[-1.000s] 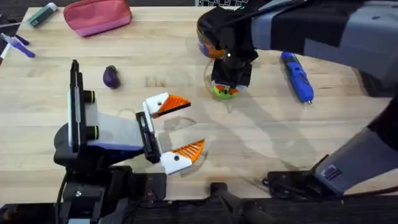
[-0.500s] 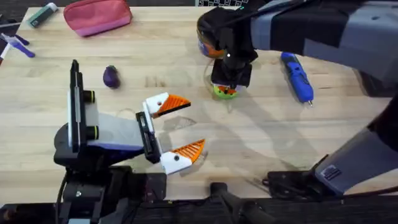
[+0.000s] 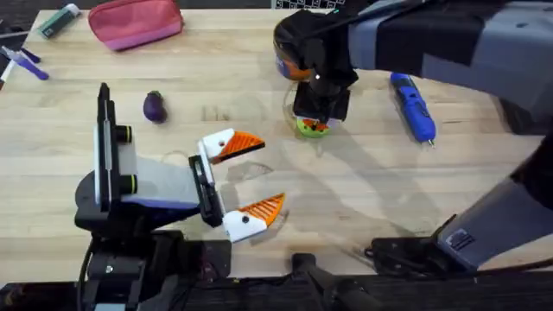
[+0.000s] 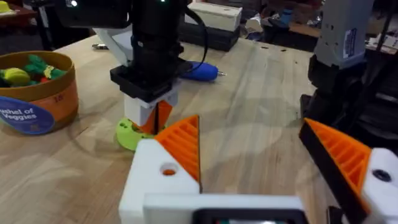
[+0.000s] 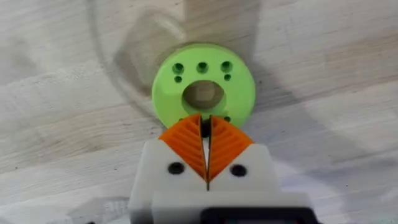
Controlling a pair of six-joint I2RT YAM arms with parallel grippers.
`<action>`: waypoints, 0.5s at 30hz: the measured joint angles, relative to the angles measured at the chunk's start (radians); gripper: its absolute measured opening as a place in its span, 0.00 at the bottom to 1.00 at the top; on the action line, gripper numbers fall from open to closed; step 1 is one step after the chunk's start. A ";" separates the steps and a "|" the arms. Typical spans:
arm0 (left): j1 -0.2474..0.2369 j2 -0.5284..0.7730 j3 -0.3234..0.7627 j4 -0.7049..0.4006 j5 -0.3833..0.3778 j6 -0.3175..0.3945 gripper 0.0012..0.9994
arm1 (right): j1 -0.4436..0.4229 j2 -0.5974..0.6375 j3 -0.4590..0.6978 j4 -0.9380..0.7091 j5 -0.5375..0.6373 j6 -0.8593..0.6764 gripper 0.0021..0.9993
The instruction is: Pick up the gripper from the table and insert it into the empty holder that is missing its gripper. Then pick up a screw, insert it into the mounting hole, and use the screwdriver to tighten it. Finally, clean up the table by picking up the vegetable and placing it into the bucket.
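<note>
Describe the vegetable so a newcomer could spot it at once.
Start at the pink pouch on the far left part of the wooden table. Nearer the arms from it, just beyond the left gripper, lies the vegetable: a small, dark purple eggplant, alone on bare wood. Nothing nearby shares its colour or rounded shape.

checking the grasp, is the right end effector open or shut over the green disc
Shut. In the right wrist view, the right end effector's two orange fingers meet along a thin seam, tips at the edge of the green disc.
</note>
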 joint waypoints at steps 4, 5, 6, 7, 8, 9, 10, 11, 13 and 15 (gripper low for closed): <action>0.000 0.000 0.000 0.000 0.000 0.000 0.99 | 0.000 0.000 0.000 0.000 0.000 0.000 0.00; 0.000 0.000 0.000 0.000 0.000 0.000 0.99 | 0.000 0.000 0.000 0.000 0.000 0.000 0.00; 0.000 0.000 0.000 0.000 0.000 0.000 0.99 | 0.000 0.000 0.000 0.000 0.000 0.000 0.00; 0.000 0.000 0.000 0.000 0.000 0.000 0.99 | 0.000 0.000 0.000 0.000 0.000 0.000 0.00; 0.000 0.000 0.000 0.000 0.000 0.000 0.99 | 0.000 0.000 0.000 0.000 0.000 0.000 0.00; 0.000 0.000 0.000 0.000 0.000 0.000 0.99 | 0.000 0.000 0.000 0.000 0.000 0.000 0.00; 0.000 0.000 0.000 0.000 0.000 0.000 0.99 | 0.000 0.000 0.000 0.000 0.000 0.000 0.00; 0.000 0.000 0.000 0.000 0.000 0.000 0.99 | 0.000 0.000 0.000 0.000 0.000 0.000 0.00; 0.000 0.000 0.000 0.000 0.000 0.000 0.99 | 0.002 0.000 0.000 0.000 0.000 0.000 0.00; 0.000 0.000 0.000 0.000 0.000 0.000 0.99 | 0.005 0.000 0.000 0.000 0.001 0.000 0.00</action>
